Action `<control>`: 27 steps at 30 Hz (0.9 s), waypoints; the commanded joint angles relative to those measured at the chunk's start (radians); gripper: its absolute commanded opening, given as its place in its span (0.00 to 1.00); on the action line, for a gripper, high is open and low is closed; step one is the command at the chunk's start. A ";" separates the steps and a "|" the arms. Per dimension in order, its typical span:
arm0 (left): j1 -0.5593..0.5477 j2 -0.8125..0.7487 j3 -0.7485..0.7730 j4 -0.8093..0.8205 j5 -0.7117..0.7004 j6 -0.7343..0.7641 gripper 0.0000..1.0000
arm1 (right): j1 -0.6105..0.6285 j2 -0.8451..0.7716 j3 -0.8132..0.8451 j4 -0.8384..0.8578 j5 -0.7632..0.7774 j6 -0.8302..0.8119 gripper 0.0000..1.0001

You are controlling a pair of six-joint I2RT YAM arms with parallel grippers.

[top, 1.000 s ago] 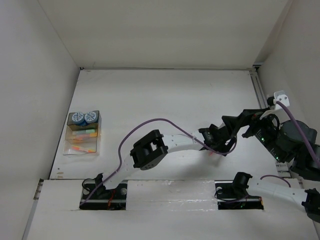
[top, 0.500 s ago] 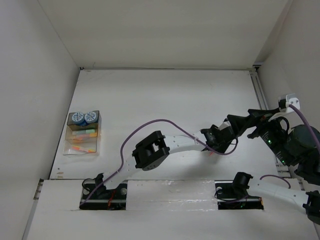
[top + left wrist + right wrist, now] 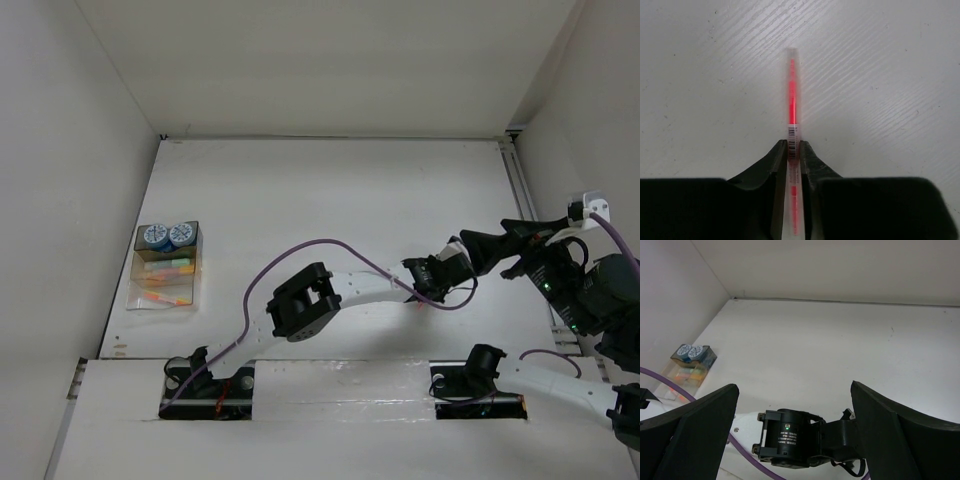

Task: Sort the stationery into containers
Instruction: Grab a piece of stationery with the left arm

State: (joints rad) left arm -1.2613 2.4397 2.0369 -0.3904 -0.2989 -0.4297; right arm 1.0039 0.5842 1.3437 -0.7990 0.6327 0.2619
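Observation:
A thin clear pen with an orange-red core [image 3: 792, 90] lies on the white table, pointing away from the left wrist camera. My left gripper [image 3: 792, 146] is shut on its barcoded middle, fingertips down at the table surface. From the top view, that gripper [image 3: 428, 290] stands at the right of the table and hides the pen. The clear tray [image 3: 196, 268] sits far left, holding two blue-and-white cylinders [image 3: 168, 236], a green highlighter [image 3: 172, 265] and orange items [image 3: 165, 297]. My right gripper [image 3: 794, 385] hovers open above the left wrist, nothing between its fingers.
A purple cable [image 3: 320, 245] loops from the left arm's base to its wrist. White walls close in the table at the left, back and right. A white camera mount sits on the right arm. The tray [image 3: 709, 359] shows far left in the right wrist view.
My left gripper's jaws have closed onto the pen. The right arm has drawn back toward the right wall.

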 commanded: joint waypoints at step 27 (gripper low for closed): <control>0.586 -0.726 -0.526 -0.131 -0.152 -0.360 0.00 | -0.447 0.340 -0.164 0.305 -0.506 0.011 1.00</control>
State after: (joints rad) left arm -0.7296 1.9041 1.5223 -0.4362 -0.3492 -0.6876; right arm 0.6624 0.9112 1.2259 -0.6296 0.4297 0.2722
